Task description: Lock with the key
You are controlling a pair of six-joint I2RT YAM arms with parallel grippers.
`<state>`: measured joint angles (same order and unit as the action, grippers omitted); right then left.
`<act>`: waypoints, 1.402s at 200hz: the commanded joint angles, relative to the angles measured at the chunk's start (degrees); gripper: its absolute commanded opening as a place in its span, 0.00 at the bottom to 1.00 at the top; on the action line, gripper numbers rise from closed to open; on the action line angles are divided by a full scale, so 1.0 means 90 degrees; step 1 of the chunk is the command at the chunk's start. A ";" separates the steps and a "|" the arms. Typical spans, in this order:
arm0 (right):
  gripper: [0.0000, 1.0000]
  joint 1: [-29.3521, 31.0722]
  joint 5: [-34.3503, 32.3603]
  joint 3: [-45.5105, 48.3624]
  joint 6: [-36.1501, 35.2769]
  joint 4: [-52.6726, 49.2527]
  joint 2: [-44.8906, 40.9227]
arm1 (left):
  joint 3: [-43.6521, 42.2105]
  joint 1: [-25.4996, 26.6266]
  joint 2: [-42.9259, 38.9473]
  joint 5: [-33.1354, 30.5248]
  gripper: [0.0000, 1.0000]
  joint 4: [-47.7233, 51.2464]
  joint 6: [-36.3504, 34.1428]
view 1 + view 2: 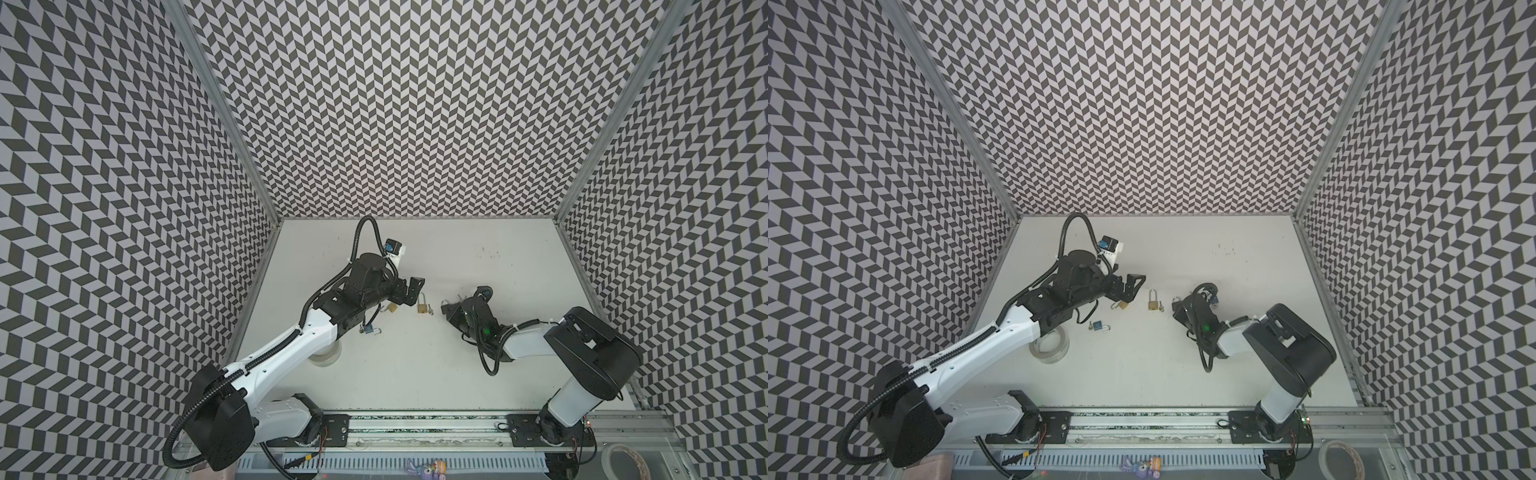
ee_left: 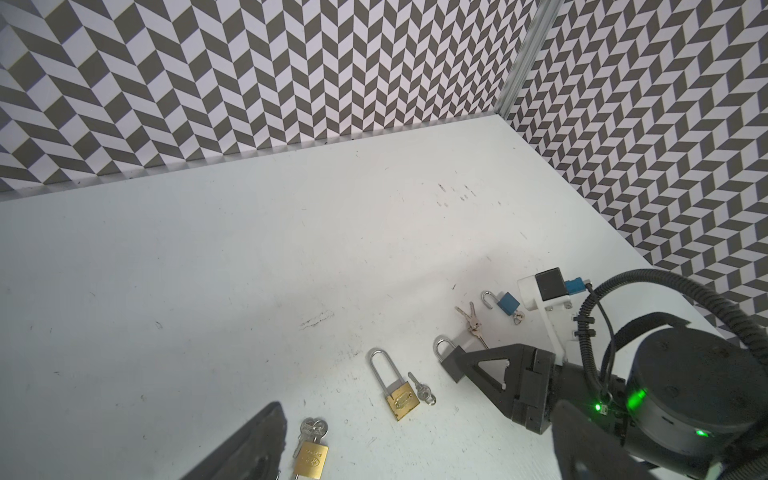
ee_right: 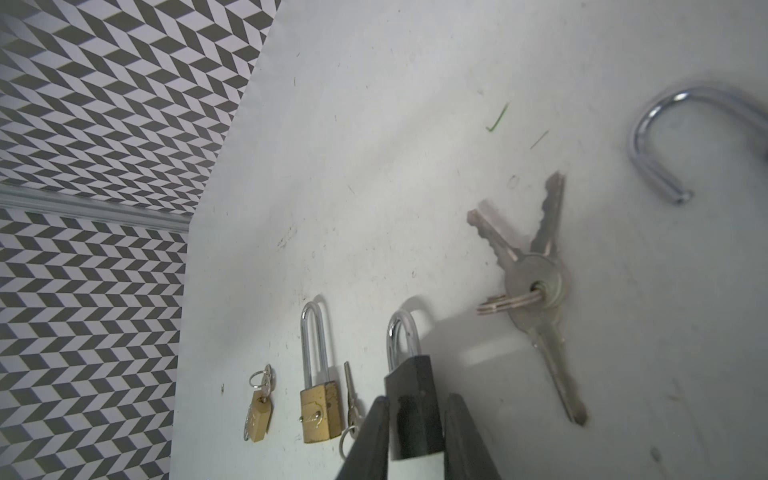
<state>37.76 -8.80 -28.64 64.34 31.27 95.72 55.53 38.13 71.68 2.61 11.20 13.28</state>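
Note:
A black padlock (image 3: 413, 411) with a silver shackle (image 2: 442, 347) stands between the fingers of my right gripper (image 3: 415, 440); a thin gap shows on one side, so the grip is unclear. A bunch of three keys (image 3: 536, 282) lies on the table just beside it. To its left lies a brass long-shackle padlock (image 1: 422, 307) with a small key (image 2: 422, 390) beside it. Further left is a small brass padlock (image 2: 311, 457) with a key in it. My left gripper (image 1: 413, 291) hovers wide open above and behind these, holding nothing.
A blue padlock (image 1: 368, 329) lies under my left arm, and another blue padlock (image 2: 508, 302) with its shackle open lies by my right wrist. A clear tape roll (image 1: 1050, 345) sits at front left. Patterned walls enclose the white table (image 1: 415, 374).

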 commanded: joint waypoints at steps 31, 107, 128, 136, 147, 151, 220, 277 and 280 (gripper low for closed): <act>0.31 0.0009 -0.0112 0.0077 0.0069 0.0103 -0.0092 | 0.0273 -0.0008 0.0082 -0.0124 1.00 0.0122 0.0035; 0.44 -0.0571 -0.0386 0.0216 -0.2130 -0.1630 -0.2049 | 0.0350 -0.0018 0.1000 0.0812 1.00 -0.1032 0.0760; 0.47 -0.1088 -0.0228 -0.0144 -0.2940 -0.2521 -0.2172 | 0.0430 -0.0019 0.1455 0.1291 1.00 -0.1500 0.0976; 0.48 -0.1269 -0.0137 -0.0328 -0.3244 -0.2858 -0.2160 | 0.0472 -0.0021 0.1632 0.1427 1.00 -0.1638 0.1005; 0.49 -0.1471 -0.0036 -0.0624 -0.3602 -0.3292 -0.2086 | 0.0569 -0.0018 0.1882 0.1575 1.00 -0.1771 0.1164; 0.49 -0.1510 -0.0011 -0.0739 -0.3737 -0.3438 -0.2046 | 0.0604 -0.0018 0.1964 0.1618 1.00 -0.1829 0.1201; 0.50 -0.1627 -0.0528 -0.2263 -0.5101 -0.5272 -0.0697 | 0.0803 -0.0093 0.2492 0.1984 0.99 -0.2154 0.1463; 0.50 -0.1728 -0.0608 -0.2436 -0.5400 -0.5383 -0.0318 | 0.0091 -0.0781 0.2463 0.2841 0.97 -0.3124 0.2245; 0.50 -0.1746 -0.0594 -0.2448 -0.5413 -0.5383 -0.0293 | 0.0083 -0.0797 0.2464 0.2853 0.97 -0.3129 0.2253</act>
<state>22.92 -13.26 -48.69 18.04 -16.93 91.61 57.63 32.45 94.48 24.73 -12.14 30.30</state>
